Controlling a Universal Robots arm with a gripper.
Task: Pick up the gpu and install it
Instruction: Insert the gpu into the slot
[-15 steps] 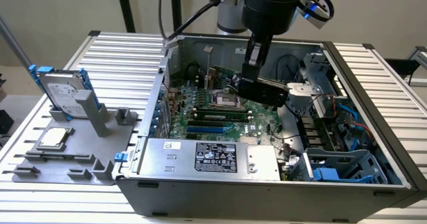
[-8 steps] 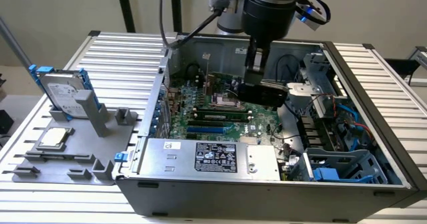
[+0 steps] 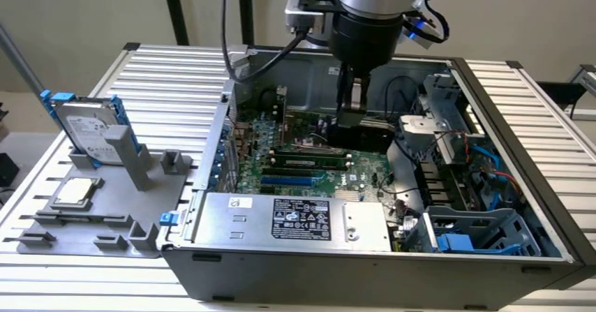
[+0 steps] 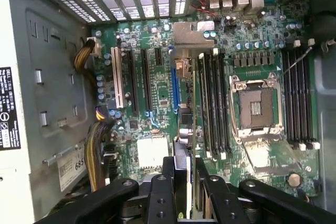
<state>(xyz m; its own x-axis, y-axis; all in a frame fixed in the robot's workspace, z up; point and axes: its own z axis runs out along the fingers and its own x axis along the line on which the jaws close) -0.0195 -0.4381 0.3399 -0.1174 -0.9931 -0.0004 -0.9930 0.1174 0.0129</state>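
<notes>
My gripper hangs inside the open computer case, above the motherboard, and is shut on the gpu. In the exterior view the card shows as a dark slab below the fingers. In the wrist view the gpu appears edge-on between the two black fingers, with its silver bracket pointing toward the rear slot openings. The card hovers over the board beside the blue expansion slot, between that slot and the memory slots. I cannot tell whether its edge touches a slot.
An open, empty CPU socket lies beside the memory slots. A power supply fills the near side of the case, and drive cages sit at the exterior view's right. Outside, a grey stand holds a blue-railed hard drive and a CPU chip.
</notes>
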